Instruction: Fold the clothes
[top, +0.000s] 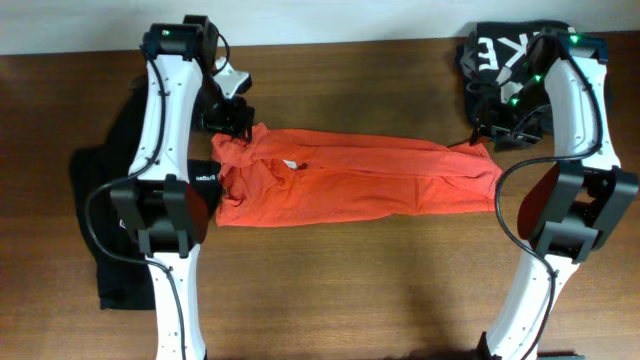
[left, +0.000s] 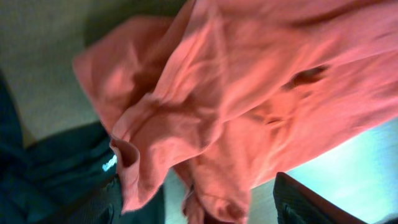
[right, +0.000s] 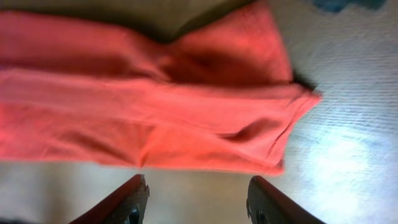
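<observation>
Right fingers (right: 134, 200) apart above worktop (right: 348, 162) beside orange shirt (right: 155, 118) hem, left fingers (left: 311, 202) apart either side of bunched shirt edge, black garment (left: 56, 168) just beside it

From above we look straight down on the desk (top: 330, 290), far enough off to take in the whole orange shirt (top: 350, 180). Our left wrist view sits very close over the shirt's left end. Our right wrist view hangs slightly farther back over its right end. All three views share the shirt.
</observation>
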